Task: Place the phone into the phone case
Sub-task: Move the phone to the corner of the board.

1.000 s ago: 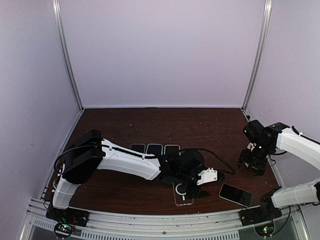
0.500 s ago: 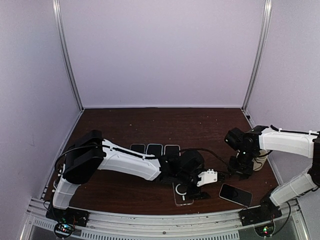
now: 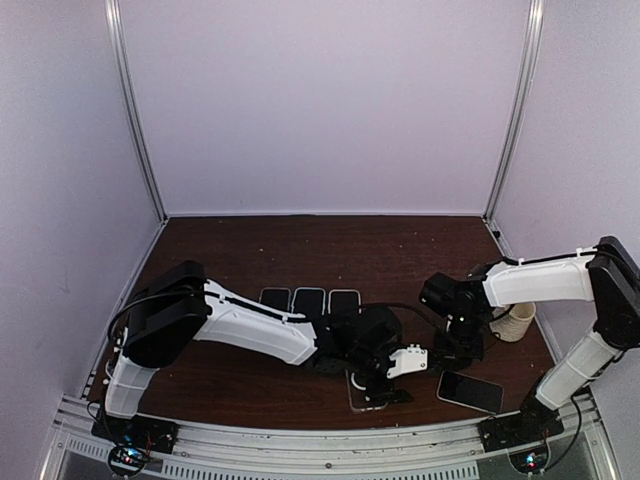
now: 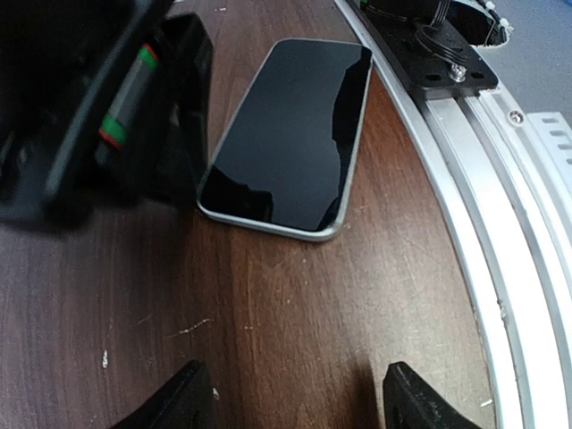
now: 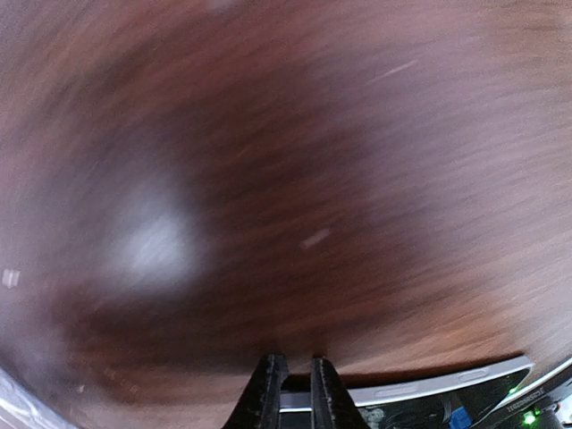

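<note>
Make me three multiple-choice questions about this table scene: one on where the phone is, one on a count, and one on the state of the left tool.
1. Where does the phone lie?
A) flat on the table, front right, near the rail
B) standing on edge at the back wall
C) hanging off the left side

2. How many dark slabs lie side by side in a row?
A) one
B) three
C) six

3. How does the left tool stand?
A) shut tight on nothing
B) shut on the phone
C) open

Answers:
1 A: the left wrist view shows it flat on the wood beside the rail.
2 B: the top view shows three in a row.
3 C: its fingers stand wide apart, with the phone lying beyond them.
</note>
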